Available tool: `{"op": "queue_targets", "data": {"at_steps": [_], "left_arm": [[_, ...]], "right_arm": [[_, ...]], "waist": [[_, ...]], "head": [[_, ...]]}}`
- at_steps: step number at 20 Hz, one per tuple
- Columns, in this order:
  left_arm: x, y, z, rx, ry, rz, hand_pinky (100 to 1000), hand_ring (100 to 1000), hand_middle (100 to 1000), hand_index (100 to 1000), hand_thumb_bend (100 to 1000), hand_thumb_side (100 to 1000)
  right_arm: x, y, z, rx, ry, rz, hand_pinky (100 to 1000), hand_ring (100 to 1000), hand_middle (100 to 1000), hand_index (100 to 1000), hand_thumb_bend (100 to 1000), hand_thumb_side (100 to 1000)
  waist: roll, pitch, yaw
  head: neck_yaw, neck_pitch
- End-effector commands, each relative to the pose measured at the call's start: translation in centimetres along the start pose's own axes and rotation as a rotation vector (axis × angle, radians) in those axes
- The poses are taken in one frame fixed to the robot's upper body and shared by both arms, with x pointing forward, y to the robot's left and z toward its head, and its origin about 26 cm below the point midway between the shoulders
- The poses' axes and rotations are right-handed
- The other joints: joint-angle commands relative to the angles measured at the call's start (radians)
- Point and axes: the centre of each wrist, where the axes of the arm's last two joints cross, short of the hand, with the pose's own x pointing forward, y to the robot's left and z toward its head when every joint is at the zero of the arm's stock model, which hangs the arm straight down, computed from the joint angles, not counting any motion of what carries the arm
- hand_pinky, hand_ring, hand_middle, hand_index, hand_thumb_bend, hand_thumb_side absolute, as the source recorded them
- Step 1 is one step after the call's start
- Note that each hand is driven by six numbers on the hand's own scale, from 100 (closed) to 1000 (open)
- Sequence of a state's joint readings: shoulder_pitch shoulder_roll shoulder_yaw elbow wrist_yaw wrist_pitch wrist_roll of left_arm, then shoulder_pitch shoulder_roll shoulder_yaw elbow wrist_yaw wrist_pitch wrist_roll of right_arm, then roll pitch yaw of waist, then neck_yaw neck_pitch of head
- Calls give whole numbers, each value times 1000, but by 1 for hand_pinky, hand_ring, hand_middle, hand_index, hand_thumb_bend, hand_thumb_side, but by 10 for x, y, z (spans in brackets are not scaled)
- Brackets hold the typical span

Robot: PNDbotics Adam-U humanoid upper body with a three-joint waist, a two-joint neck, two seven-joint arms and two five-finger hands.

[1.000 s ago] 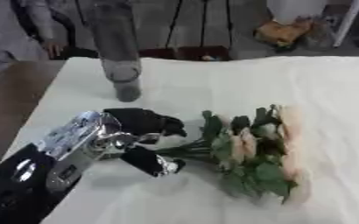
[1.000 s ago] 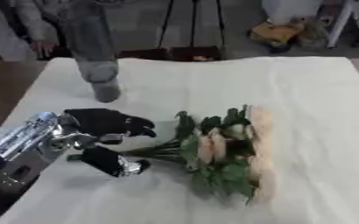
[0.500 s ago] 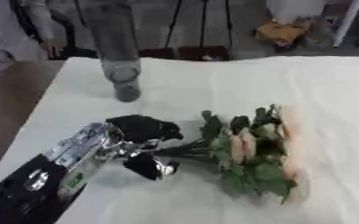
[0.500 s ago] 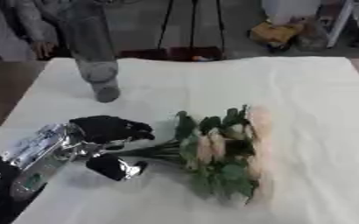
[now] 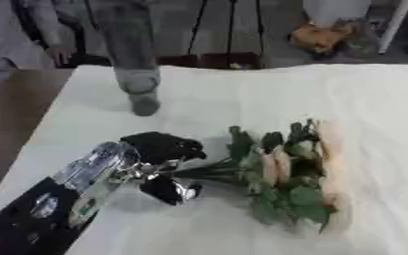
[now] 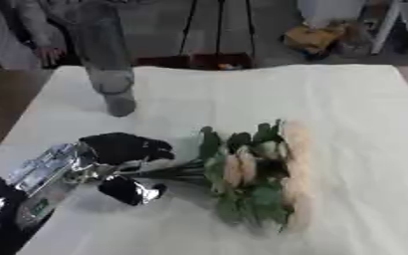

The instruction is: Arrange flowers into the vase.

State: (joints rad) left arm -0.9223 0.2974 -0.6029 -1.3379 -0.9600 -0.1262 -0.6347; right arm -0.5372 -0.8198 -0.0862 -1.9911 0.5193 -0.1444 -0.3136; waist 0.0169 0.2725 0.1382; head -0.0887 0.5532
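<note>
A bunch of pale peach flowers with green leaves lies on the white cloth, blooms to the right. Its stems point left. My left hand comes in from the lower left and sits at the stem ends. Its dark fingers are above the stems and the thumb is below, spread apart, with the stem tips between them. I cannot tell whether they touch the stems. The tall grey glass vase stands upright at the back left, apart from the hand. My right hand shows in neither view.
The white cloth covers the table, with bare brown tabletop along the left edge. A person sits behind the far left corner. Tripod legs and a brown bundle stand on the floor beyond the far edge.
My left arm has sunk lower toward the cloth and the hand has slid slightly down and left at the stem ends. Flowers and vase have stayed put.
</note>
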Motion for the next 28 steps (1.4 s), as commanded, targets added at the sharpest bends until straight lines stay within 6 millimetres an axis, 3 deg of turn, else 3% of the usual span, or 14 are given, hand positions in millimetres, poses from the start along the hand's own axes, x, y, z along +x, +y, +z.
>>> {"op": "queue_targets", "data": {"at_steps": [1,6,17,19,20,28], "left_arm": [[2,8,-1,53,12,-16,433,597,758,928,190,841],[2,0,-8,58,16,-19,339,518,707,895,204,837],[1,-5,-12,59,16,-20,333,512,698,890,205,836],[-2,-11,-13,40,37,-3,353,529,667,853,139,771],[-4,-14,-15,32,51,11,306,496,630,829,100,718],[-14,-31,-26,53,101,69,176,399,537,729,100,663]], "right_arm": [[0,-8,-7,-27,-16,15,846,909,886,918,333,1000],[0,-9,-6,-33,-11,20,846,909,884,918,334,1000],[-1,-9,-6,-37,-8,21,846,909,884,918,334,1000],[-1,-9,-6,-39,-9,19,846,908,882,918,334,1000],[-1,-9,-6,-40,-9,18,846,908,881,917,335,1000],[-1,-10,-6,-46,-4,18,846,908,881,917,333,1000]], "waist": [[-1,-15,-4],[-2,-13,-8],[-1,-11,-9],[-2,-10,-10],[-2,-10,-11],[-4,-8,-15]], "head": [[5,-13],[8,-14],[9,-15],[11,-19],[11,-20],[15,-26]]}}
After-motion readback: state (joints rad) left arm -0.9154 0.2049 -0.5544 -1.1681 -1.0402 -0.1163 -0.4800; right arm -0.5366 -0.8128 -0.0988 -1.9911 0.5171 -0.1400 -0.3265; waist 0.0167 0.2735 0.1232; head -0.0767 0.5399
